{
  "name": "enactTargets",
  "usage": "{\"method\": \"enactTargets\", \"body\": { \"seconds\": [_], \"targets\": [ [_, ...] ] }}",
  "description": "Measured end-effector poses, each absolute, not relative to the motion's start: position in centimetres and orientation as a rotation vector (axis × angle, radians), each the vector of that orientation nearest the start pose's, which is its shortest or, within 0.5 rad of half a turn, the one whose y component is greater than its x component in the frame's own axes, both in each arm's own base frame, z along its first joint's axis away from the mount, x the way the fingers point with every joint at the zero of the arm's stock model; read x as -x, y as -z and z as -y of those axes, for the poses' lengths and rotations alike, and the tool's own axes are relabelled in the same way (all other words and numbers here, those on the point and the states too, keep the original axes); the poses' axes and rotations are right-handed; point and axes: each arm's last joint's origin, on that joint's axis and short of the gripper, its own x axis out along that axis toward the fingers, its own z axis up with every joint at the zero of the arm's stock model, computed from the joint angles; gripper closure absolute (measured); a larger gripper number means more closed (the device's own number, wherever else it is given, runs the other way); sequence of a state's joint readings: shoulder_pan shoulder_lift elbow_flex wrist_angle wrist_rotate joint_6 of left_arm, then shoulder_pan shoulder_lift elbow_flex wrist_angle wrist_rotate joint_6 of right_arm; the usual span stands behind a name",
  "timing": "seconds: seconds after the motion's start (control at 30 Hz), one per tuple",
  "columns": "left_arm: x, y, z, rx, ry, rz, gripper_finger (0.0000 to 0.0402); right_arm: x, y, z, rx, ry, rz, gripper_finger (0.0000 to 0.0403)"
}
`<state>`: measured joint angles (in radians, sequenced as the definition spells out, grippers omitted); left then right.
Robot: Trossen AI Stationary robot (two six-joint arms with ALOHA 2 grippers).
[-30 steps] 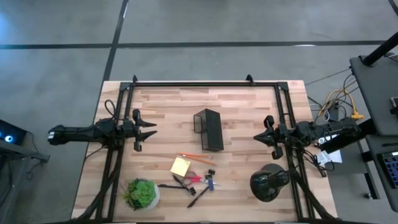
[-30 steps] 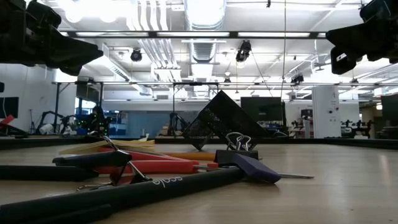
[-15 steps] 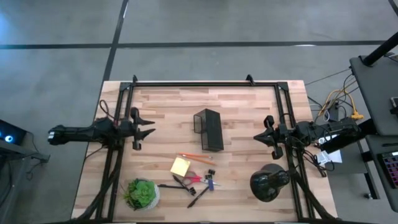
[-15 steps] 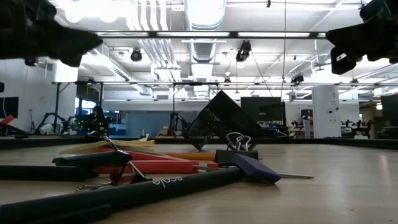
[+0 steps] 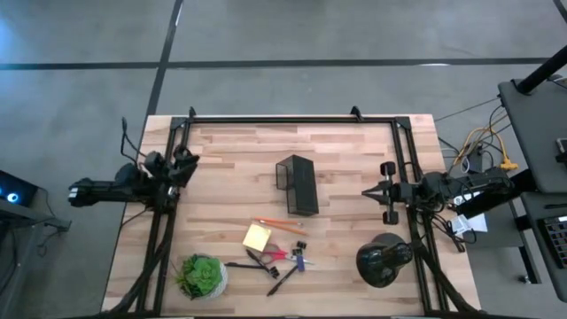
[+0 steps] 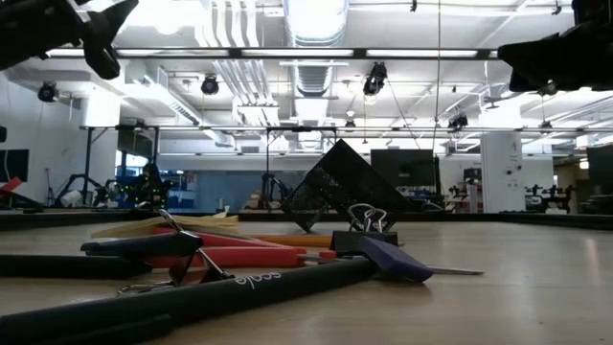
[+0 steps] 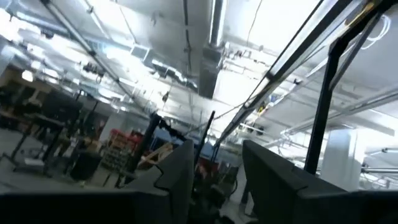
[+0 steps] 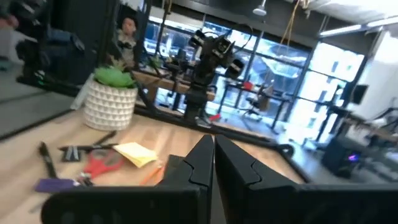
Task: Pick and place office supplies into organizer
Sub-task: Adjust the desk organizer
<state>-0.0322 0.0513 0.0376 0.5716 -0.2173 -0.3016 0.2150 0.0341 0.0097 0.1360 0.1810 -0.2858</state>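
A black wire-mesh organizer (image 5: 297, 184) is sitting mid-table, apparently tipped over. Nearer the front edge, a yellow sticky-note pad (image 5: 257, 237), thin orange pencil (image 5: 279, 222), red-handled scissors (image 5: 276, 256), black pens (image 5: 283, 279) and small clips (image 5: 300, 245) are lying clustered together.

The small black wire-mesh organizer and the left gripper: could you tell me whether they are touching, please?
Apart. The high view shows the left gripper at the table's left edge, with bare wood between it and the small black wire-mesh organizer mid-table.
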Motion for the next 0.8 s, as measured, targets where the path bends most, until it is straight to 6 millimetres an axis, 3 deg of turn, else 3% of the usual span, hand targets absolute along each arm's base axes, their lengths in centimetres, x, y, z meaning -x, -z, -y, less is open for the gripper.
{"method": "enactTargets", "body": {
  "seconds": [0.27, 0.4, 0.57, 0.8],
  "targets": [
    [-8.35, -22.49, -0.35, 0.659, -0.002, 0.598, 0.0278, -9.7, -17.73, -1.56, 0.395, -0.001, 0.114, 0.0394],
    [-8.48, -22.4, -0.36, 0.689, -0.005, 0.589, 0.0278, -9.71, -17.72, -1.56, 0.4, -0.001, 0.112, 0.0394],
    [-8.47, -22.27, -0.95, 0.725, -0.217, 0.641, 0.0278, -9.69, -17.82, -1.55, 0.454, 0.008, 0.122, 0.0394],
    [-8.52, -22.37, -1.15, 0.716, -0.297, 0.669, 0.0278, -9.68, -17.88, -1.5, 0.447, 0.026, 0.124, 0.0394]
  ]
}}
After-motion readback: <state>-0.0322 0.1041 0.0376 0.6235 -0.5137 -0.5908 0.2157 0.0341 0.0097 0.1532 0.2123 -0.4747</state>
